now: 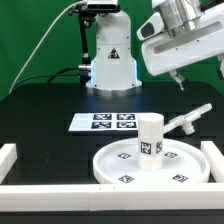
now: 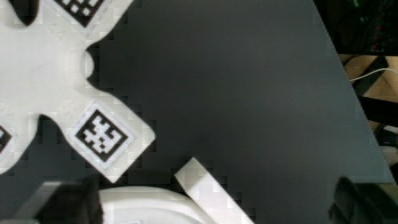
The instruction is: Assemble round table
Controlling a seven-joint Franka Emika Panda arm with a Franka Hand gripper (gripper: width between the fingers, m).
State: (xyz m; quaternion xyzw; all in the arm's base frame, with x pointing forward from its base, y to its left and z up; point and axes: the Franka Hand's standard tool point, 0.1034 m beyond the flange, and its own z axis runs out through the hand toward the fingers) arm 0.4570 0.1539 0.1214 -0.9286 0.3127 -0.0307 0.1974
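Observation:
The large rimmed round disc (image 1: 152, 165) lies on the black table near the front. The short thick post (image 1: 150, 136) stands upright on it, showing a tag. The armed foot piece (image 1: 186, 122) lies on the table behind the disc's right part in the exterior view. In the wrist view it shows as white arms with tags (image 2: 63, 95). My gripper (image 1: 180, 84) hangs in the air above the foot piece, touching nothing. In the wrist view my gripper (image 2: 210, 208) is open and empty, with its dark fingers (image 2: 50, 202) far apart at the picture's edge.
The marker board (image 1: 103, 122) lies flat behind the disc. White rails edge the table at the front (image 1: 100, 197) and at the exterior view's left (image 1: 8, 155) and right (image 1: 212, 152). The arm's base (image 1: 110, 60) stands at the back. A curved white part (image 2: 143, 205) and a white bar (image 2: 217, 190) show between my fingers.

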